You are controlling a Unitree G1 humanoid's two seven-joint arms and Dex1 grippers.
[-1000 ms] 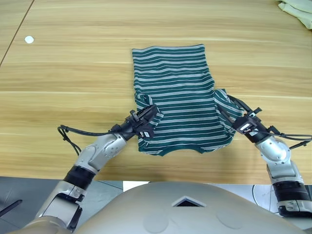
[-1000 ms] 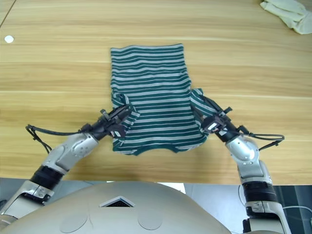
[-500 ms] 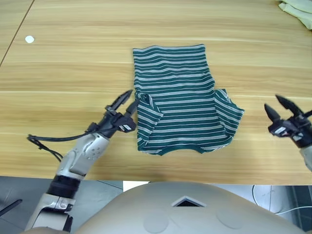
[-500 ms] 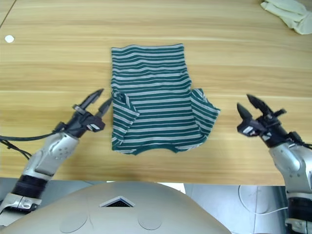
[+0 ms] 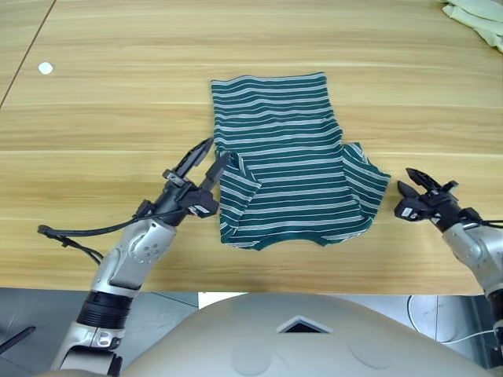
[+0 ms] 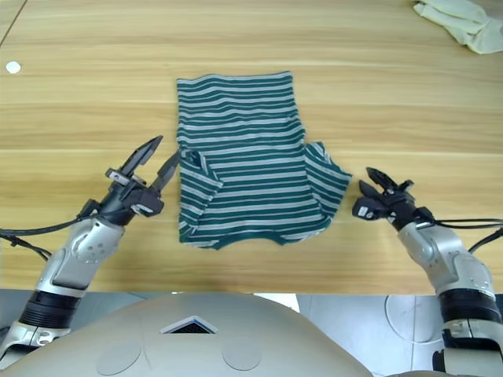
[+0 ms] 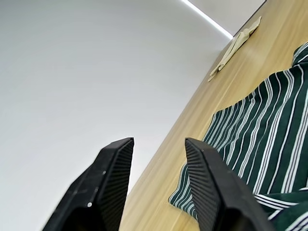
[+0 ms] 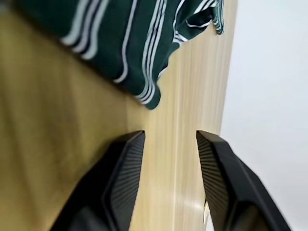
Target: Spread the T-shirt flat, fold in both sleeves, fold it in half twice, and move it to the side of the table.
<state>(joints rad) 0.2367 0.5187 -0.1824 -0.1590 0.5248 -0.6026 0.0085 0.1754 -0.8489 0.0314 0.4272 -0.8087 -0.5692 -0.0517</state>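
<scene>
Trouble I foresee: T-shirt (image 5: 287,157) lies centre frame, its sleeve (image 5: 365,184) at right puffed loose. The left gripper (image 5: 218,149) and right gripper (image 5: 405,179) flank it, both part open and empty; a shallow pinch could drag folds undone.

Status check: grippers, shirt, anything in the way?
Left gripper open beside green white-striped T-shirt; right gripper open, apart. Only left sleeve turned in. Pale cloth far off, no obstruction.

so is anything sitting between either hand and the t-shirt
Nothing visible does. The left hand, open, sits close beside the T-shirt on its left. Only bare table lies between the open right hand and the shirt's right sleeve.
</scene>
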